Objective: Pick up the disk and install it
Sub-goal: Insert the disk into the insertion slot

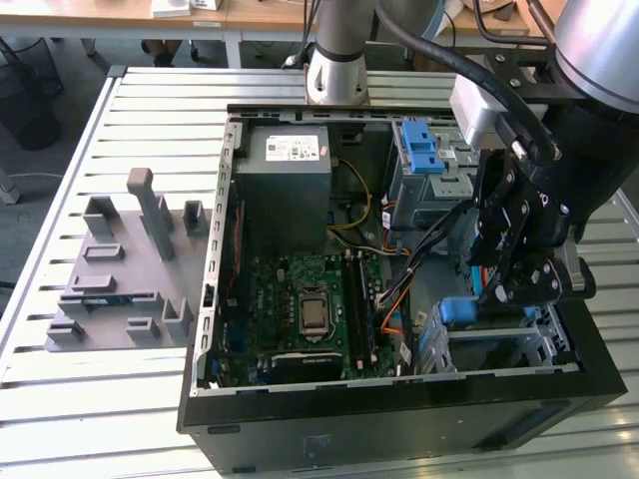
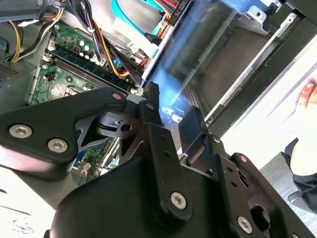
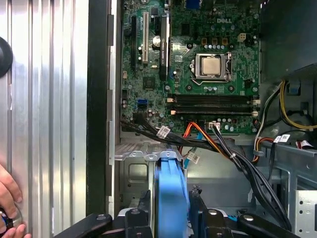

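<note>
Gripper (image 1: 504, 294) clamped on the disk (image 3: 171, 191), held on edge. Long axis points from the fingers into the drive bay (image 1: 519, 344), lower right of exterior view.

In the exterior view the arm (image 1: 334, 55) rises from its base at the back and bends over, so the wrist (image 1: 589, 40) hangs at that view's right with the black gripper (image 1: 504, 289) pointing down. In the first wrist view its two fingers (image 3: 144, 208) stand close on either side of the disk (image 3: 171, 188) (blue edge between them), seemingly pressed against it.
</note>
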Robot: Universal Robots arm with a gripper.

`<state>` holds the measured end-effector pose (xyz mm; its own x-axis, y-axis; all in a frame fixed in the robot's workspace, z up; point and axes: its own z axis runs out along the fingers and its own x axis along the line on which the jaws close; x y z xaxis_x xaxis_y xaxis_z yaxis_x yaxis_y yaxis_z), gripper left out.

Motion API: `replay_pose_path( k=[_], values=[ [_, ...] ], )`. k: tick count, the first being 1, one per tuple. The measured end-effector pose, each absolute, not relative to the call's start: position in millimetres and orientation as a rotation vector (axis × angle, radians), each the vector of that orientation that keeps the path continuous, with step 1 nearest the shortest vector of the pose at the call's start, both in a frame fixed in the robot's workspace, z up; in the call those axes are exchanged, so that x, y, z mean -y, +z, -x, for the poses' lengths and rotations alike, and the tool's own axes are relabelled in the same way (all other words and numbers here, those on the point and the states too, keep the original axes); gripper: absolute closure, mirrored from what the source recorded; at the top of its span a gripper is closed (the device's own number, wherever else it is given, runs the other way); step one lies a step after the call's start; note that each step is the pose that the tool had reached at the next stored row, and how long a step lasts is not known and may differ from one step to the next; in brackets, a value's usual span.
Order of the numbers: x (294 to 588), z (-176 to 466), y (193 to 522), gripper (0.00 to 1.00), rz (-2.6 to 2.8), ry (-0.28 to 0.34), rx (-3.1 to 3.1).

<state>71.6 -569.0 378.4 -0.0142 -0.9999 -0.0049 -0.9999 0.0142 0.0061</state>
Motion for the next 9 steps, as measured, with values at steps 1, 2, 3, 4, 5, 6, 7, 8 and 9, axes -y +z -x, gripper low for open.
replay_pose_path(
  k=[1, 2, 3, 4, 5, 6, 7, 8, 9],
  values=[
    [569.0, -71.5, 377.9, 0.56, -2.205, -0.012, 2.237],
    [569.1, -71.5, 377.1, 0.56, -2.205, -0.012, 2.237],
    [569.0, -71.5, 375.7, 0.56, -2.205, -0.012, 2.237],
    [569.0, -71.5, 374.1, 0.56, -2.205, -0.012, 2.237],
    [569.0, -71.5, 372.5, 0.58, -2.205, -0.012, 2.237],
    [569.0, -71.5, 371.0, 0.58, -2.205, -0.012, 2.237],
    [569.0, -71.5, 369.5, 0.58, -2.205, -0.012, 2.237],
    [569.0, -71.5, 367.9, 0.70, -2.205, -0.012, 2.237],
    [569.0, -71.5, 366.1, 0.70, -2.205, -0.012, 2.237]
  ],
)
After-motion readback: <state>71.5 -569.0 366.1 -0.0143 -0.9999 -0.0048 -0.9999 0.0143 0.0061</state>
